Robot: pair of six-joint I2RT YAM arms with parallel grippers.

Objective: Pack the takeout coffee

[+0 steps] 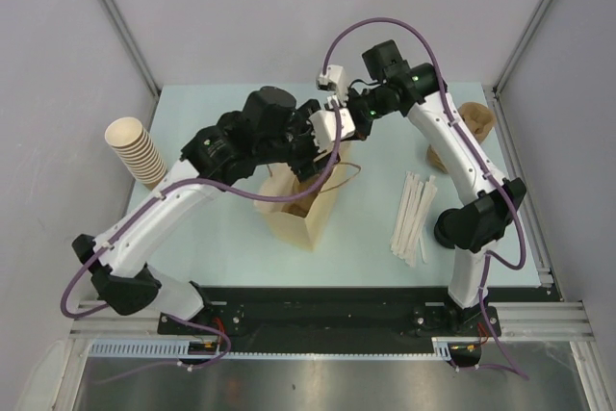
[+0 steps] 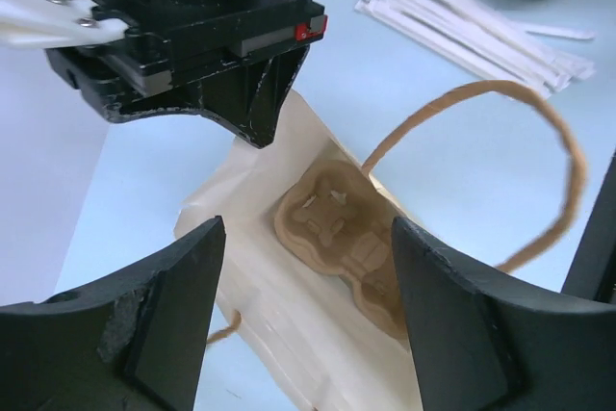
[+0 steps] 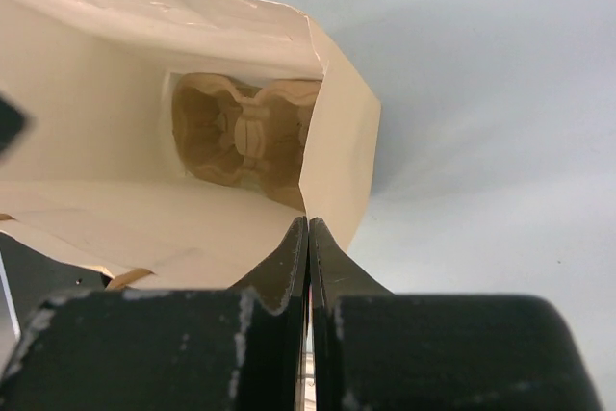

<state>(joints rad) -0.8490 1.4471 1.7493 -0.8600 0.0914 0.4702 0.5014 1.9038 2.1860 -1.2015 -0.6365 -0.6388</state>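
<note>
I see my left end effector point(image 2: 308, 228) spread wide over the paper bag point(image 2: 241, 276), the carrier tray point(image 2: 346, 243) lying at its bottom, my right end effector point(image 3: 308, 238) pinched onto its rim.

We see white shells on the left arm point(image 1: 159, 211) and right arm point(image 1: 450, 137), black motor housings point(image 1: 476, 220) at every joint, and a purple cable point(image 1: 385, 20) trailing each. The right fingers are matte black wedges, scuffed grey; a red tab point(image 2: 308, 30) and silver screws point(image 2: 85, 21) mark the right wrist housing point(image 2: 192, 45).
</note>
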